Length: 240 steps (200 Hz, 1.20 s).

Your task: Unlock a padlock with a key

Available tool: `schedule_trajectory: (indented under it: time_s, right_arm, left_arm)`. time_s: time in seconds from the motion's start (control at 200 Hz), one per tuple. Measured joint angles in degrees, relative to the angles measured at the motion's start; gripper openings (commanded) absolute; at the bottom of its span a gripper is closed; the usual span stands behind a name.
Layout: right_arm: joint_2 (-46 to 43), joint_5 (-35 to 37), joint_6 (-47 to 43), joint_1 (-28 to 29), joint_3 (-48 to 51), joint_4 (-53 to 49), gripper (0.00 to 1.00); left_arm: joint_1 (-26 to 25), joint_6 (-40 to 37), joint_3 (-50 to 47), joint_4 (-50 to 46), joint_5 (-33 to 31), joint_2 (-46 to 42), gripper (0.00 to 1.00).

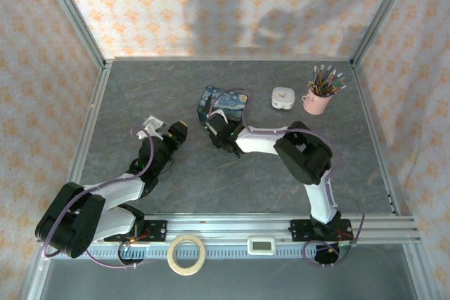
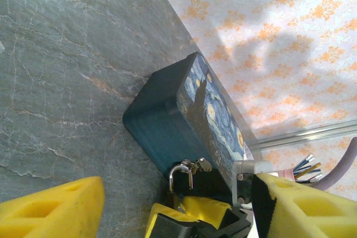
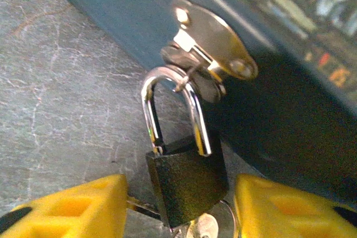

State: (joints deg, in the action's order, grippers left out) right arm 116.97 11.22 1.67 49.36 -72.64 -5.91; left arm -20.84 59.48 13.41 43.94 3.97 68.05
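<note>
bench (image 1: 232,173): grey marble top, patterned walls around it. left arm reaches in from the near left. left hand (image 1: 177,131) is released, fingers (image 2: 50,210) wide apart with nothing between the pads, aimed at the tin from just beside it. right arm bends in from the near right. right hand (image 1: 216,131) sits at the tin's near side.

blue starry tin (image 1: 221,103) lies mid-bench. pink cup of pens (image 1: 318,100) stands far right, with a white case (image 1: 283,98) beside it. tape roll (image 1: 186,254) lies on the near rail.

padlock (image 3: 187,179) hangs by its shackle through the tin's latch, and only one shackle leg meets the body. right hand is released: its yellow fingers (image 3: 290,210) straddle the padlock body, with a gap on one side. key (image 3: 205,228) shows just under the body; can't tell if it's seated.
</note>
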Motion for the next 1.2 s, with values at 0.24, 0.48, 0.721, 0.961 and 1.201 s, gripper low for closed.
schedule_trajectory:
  time_s: [0.24,0.48,0.721,0.961,1.201]
  right_arm:
    - [0.55,-2.29,-0.96,-1.97,0.04,1.86,0.13]
    - [-4.04,-13.94,-4.52,-7.85,5.9,4.66,0.0]
    - [-6.99,-29.09,-9.25,-10.84,7.43,0.94,0.0]
    - [-8.09,-35.36,-13.2,-11.17,8.92,-1.79,0.0]
    - [-10.29,-35.91,-19.58,-11.17,11.98,-1.18,0.0]
  left_arm:
    - [0.0,0.0,-0.31,-0.04,0.0,-0.9,0.68]
    - [0.39,-0.7,-0.79,-0.22,-0.2,-1.99,0.69]
    - [0.39,-3.19,0.39,0.13,-0.04,1.68,0.69]
    - [0.39,-5.07,7.78,2.34,2.56,12.74,0.71]
    - [0.39,-7.19,16.13,3.89,6.29,22.08,0.71]
